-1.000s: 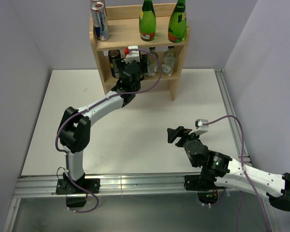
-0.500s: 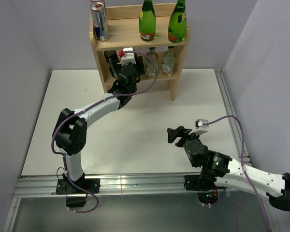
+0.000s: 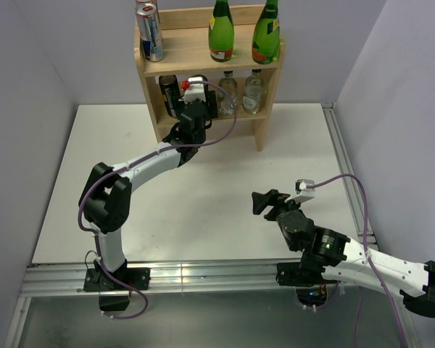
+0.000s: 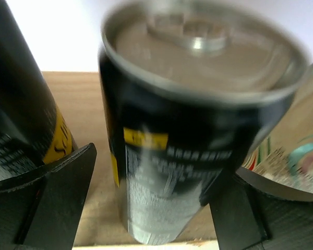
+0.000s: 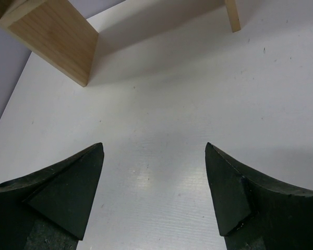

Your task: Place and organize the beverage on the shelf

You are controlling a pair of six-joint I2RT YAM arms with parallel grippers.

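The shelf [image 3: 264, 109] stands at the table's far edge. My left gripper [image 3: 194, 87] reaches into its lower tier, its jaws open around a black can with a silver top [image 4: 188, 130]. The can stands on the lower board [image 4: 88, 120] and is blurred. The right finger [image 4: 235, 213] lies against it, while a strip of wood shows between it and the left finger [image 4: 68, 187]. A black container with a yellow label [image 4: 21, 114] stands just to its left. My right gripper [image 3: 261, 201] hovers open and empty over the white table [image 5: 161, 104].
The top tier holds two green bottles [image 3: 220, 32] [image 3: 267, 32] and a silver-and-blue can [image 3: 151, 35]. Two clear bottles [image 3: 228, 90] [image 3: 253, 90] stand on the lower tier, right of my left gripper. A shelf leg [image 5: 57, 36] shows in the right wrist view.
My left arm has moved down a little in the lower tier, with the can between its jaws. The right arm has barely moved.
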